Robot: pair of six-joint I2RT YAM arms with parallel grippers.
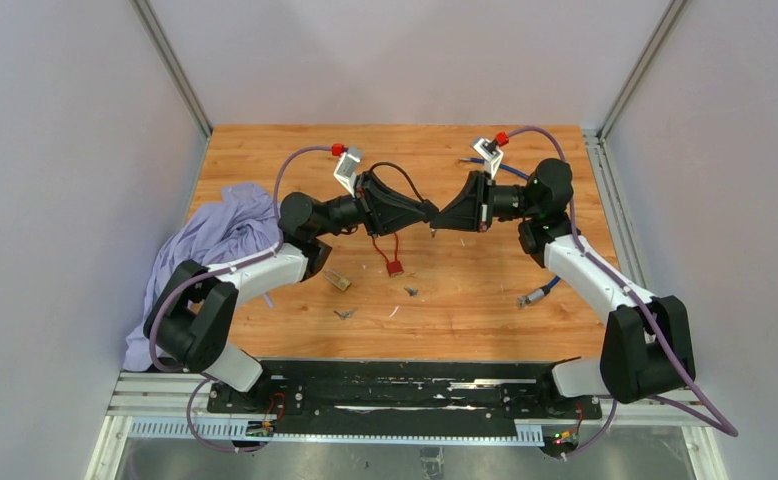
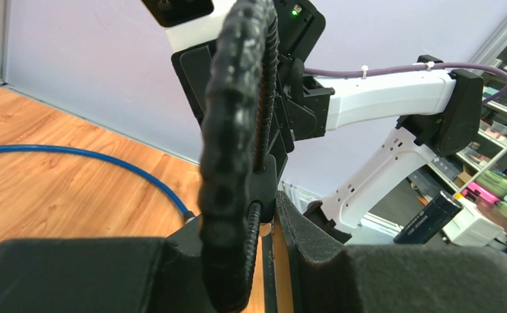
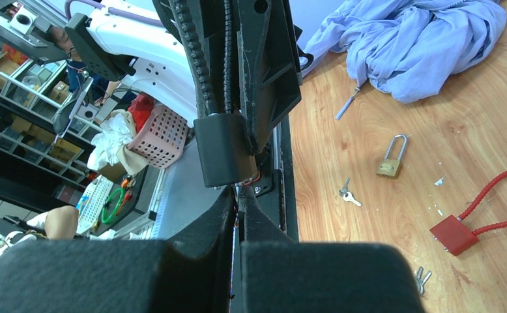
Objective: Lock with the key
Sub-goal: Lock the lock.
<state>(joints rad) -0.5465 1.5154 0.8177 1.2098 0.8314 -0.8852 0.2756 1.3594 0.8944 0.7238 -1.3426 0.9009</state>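
My left gripper [image 1: 427, 213] is raised over the middle of the table. It is shut on a black cable lock, whose braided cable [image 2: 234, 130] loops up in front of the left wrist camera. The lock's black body [image 3: 221, 150] sits just past the tips of my right gripper [image 3: 241, 195], which meets the left one tip to tip [image 1: 443, 218]. The right jaws are pressed together. I cannot make out a key between them. Two loose bunches of keys [image 3: 347, 193] [image 3: 421, 279] lie on the wood below.
A brass padlock [image 3: 390, 166] and a red cable lock [image 3: 454, 235] lie on the table under the grippers. A blue cloth [image 1: 215, 240] is heaped at the left edge. A blue cable [image 2: 75, 153] runs along the back right.
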